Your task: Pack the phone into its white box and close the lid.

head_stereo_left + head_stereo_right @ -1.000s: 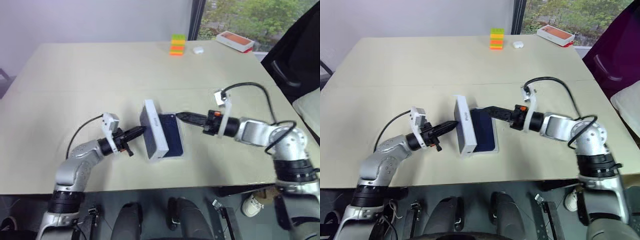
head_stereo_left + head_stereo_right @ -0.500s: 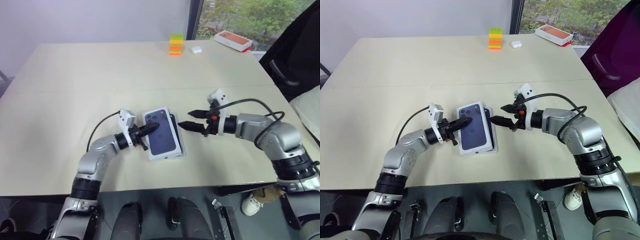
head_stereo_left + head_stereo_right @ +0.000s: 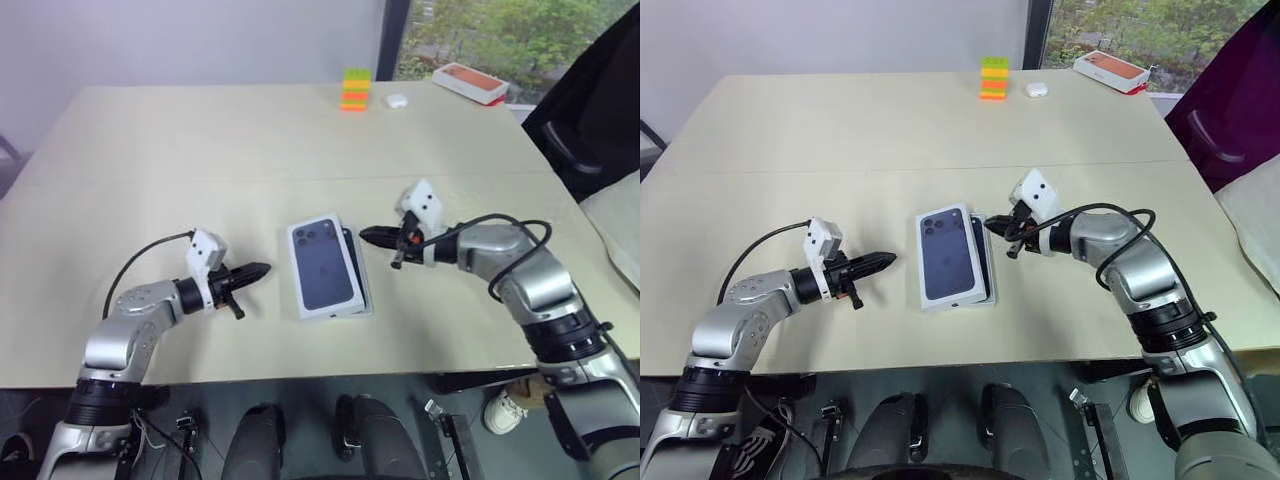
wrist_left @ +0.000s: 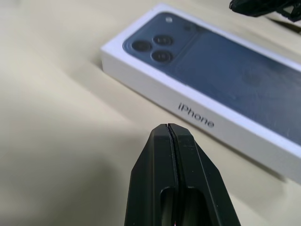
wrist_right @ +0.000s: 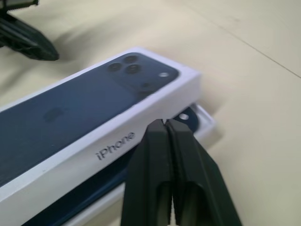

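While both grippers are sitting clenched and empty, the left gripper, just beside the skewed lid (image 3: pixel 948 256), should be nudging it square over the white box (image 5: pixel 207 123).

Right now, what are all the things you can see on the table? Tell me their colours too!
lid: one, white with a dark blue phone picture on top, middle of the table, lying skewed over the box and not pushed down square.
white box: one, white rim, under the lid, its right edge sticking out.
phone: one, dark blue, in the box, a corner peeking out beneath the lid.
block stack: one, green, yellow and orange, far side of the table.
small white case: one, white, beside the block stack.
orange-topped flat box: one, white with orange top, far right corner.
table: one, beige.
left gripper: black, shut, left of the lid, apart from it.
right gripper: black, shut, at the lid's right edge.
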